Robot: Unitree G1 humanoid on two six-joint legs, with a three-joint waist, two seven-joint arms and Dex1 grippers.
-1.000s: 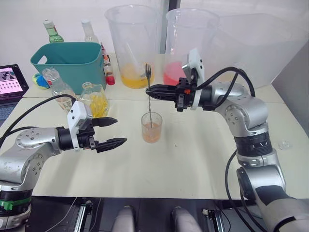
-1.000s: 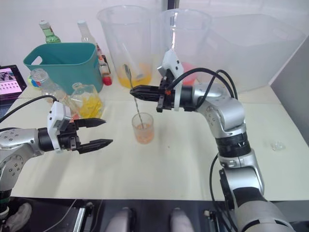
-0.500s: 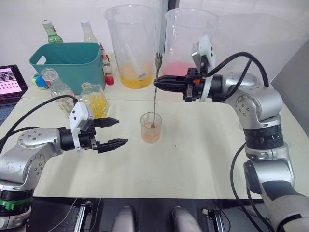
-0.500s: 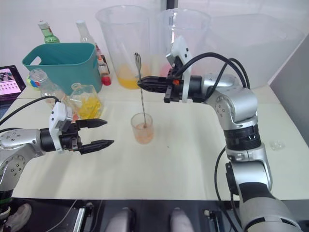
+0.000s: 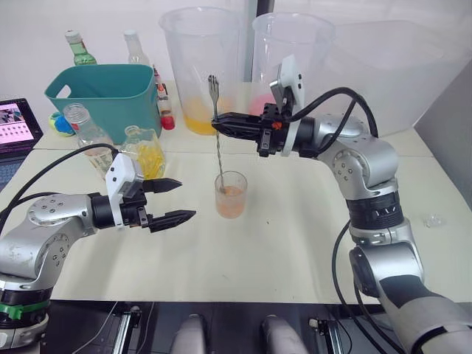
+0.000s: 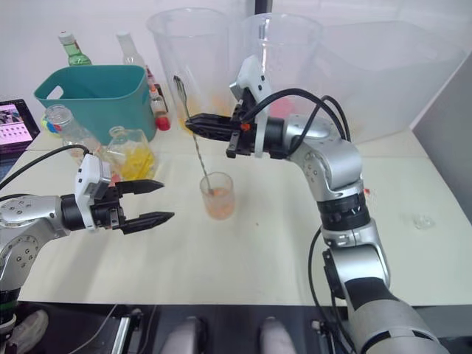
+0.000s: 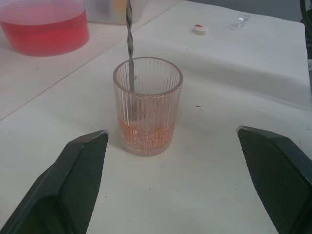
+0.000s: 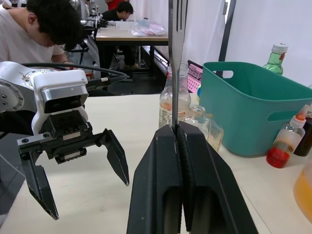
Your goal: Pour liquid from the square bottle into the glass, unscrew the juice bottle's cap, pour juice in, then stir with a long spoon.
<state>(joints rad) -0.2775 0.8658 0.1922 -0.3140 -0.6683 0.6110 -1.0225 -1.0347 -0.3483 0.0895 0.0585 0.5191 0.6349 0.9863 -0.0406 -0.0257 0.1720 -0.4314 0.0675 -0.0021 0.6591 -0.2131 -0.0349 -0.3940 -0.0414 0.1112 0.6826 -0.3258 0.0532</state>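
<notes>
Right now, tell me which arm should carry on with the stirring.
The right. Its gripper is shut on the long spoon, whose lower end already stands in the glass. The left gripper hangs open and empty beside the glass, apart from it.

— What colours do I see?
— My glass [image 7: 147, 105] is clear, ribbed, with orange-pink liquid. The long spoon [image 5: 218, 151] is silver, twisted.
— And around?
— Teal basket [image 5: 103, 90], cream tabletop [image 5: 295, 236], yellow-filled square bottle [image 5: 146, 153].
</notes>
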